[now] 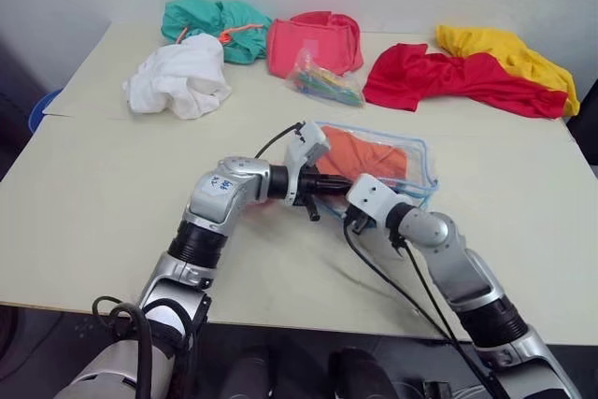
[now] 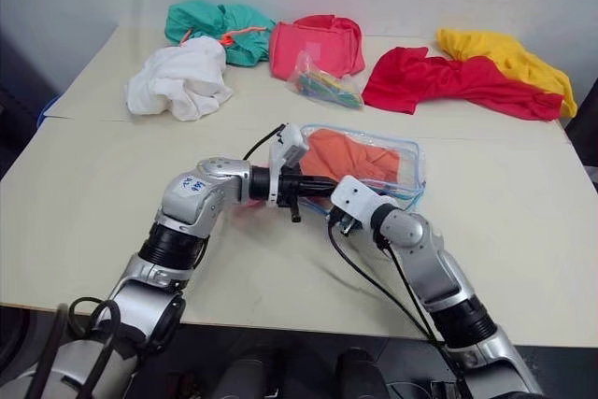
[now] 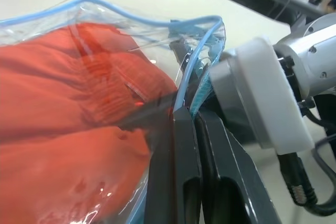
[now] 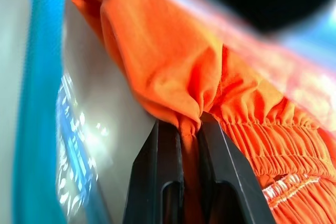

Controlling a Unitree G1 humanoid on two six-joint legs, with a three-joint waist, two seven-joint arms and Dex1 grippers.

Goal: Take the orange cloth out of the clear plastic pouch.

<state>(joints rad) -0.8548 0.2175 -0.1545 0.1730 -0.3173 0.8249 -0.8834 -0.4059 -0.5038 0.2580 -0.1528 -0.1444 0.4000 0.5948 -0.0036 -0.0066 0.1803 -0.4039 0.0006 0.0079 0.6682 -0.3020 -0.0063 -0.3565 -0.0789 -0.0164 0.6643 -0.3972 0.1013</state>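
- Left gripper [image 3: 195,116] is clamped on the clear plastic pouch [image 1: 422,158] rim.
- Right gripper [image 4: 189,124] pinches a thin fold of the orange cloth [image 4: 173,61]; it may slip free when pulled.

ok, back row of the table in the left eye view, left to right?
White cloth → teal cloth → coral-pink cloth → red cloth → yellow cloth.

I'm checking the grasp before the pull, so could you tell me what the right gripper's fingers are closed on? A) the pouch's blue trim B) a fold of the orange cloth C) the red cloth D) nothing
B: in the right wrist view the right gripper pinches a fold of the orange cloth.
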